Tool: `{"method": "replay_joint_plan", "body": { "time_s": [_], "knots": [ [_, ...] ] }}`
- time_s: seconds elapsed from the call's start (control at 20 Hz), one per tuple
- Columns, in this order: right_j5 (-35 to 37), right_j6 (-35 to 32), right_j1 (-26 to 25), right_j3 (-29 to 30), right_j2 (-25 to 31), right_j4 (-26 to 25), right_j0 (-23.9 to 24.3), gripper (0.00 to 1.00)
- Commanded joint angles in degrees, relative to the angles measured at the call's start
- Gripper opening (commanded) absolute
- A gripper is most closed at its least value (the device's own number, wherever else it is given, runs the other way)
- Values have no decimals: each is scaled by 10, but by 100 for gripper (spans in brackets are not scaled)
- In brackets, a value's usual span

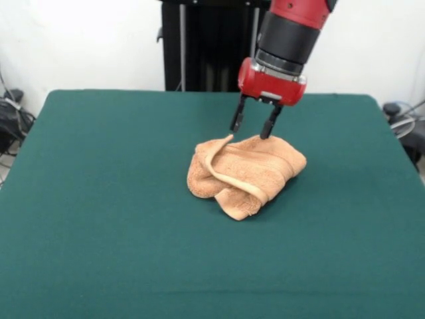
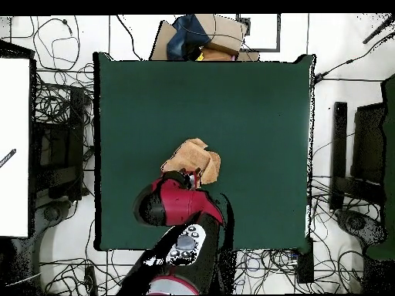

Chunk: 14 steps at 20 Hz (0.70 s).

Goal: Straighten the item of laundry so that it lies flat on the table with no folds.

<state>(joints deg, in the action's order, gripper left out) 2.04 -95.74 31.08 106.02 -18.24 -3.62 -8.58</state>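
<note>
Your task is barely begun: the peach terry towel (image 1: pixel 247 174) lies bunched and folded on the green table (image 1: pixel 99 199), directly below and just in front of the gripper (image 1: pixel 254 123). The jaws stand parted, holding nothing, tips at the towel's rear edge. In the front view, the heap's long axis runs across the table; one hem band stands proud. All flattening remains.

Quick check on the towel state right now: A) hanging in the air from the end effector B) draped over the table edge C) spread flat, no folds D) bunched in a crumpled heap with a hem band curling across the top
D: the towel sits bunched in a heap on the green table, a hem band curling across its top, while the open end effector hangs just above its far edge without gripping it.
</note>
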Motion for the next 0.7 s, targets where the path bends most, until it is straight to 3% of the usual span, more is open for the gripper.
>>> {"method": "replay_joint_plan", "body": {
  "time_s": [0.05,0.7],
  "knots": [
    [36,-56,-22,-14,-5,-24,-18,100],
    [16,-77,-22,-10,-66,-10,-52,100]
  ]
}}
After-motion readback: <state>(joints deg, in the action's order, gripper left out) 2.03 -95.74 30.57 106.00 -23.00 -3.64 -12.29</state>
